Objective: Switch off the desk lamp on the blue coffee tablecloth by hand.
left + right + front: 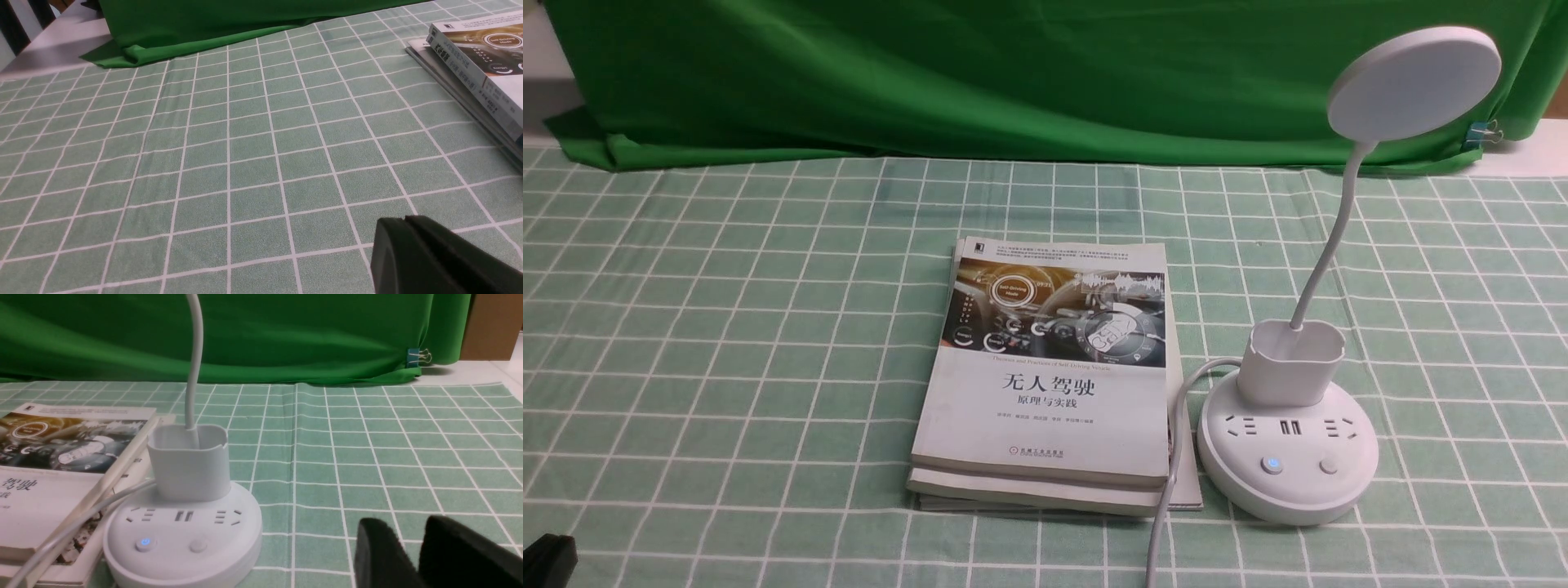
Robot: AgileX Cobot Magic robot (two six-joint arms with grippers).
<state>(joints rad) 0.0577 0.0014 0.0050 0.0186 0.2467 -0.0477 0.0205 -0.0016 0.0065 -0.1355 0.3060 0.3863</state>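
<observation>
Black and well above the cloth, the right gripper shows only in its own wrist view, its two jaws parted with a clear gap and grasping nothing, near the lamp's base but apart from it. The left gripper hangs well above the cloth too; its jaws lie pressed together with only a thin seam between them, empty. In the front view a black corner of the left arm pokes in at the near left corner of the bench; the right arm is out of that view.

The white desk lamp with round socket base, cup holder and thin bendy neck stands toward the near right part of the pale green grid-checked tablecloth. Its flat disc head rises high toward the far right, before the dark green backdrop fabric. One of the two base buttons shows a small blue glow; the other is plain.

A stack of white-covered books lies just beside the base, toward the middle, with the lamp's white cord running along its edge to the bench's near edge. Open cloth spreads across the whole left half and along the right edge.

The cord is cut off at the near edge, and whether the disc head shines cannot be told.
</observation>
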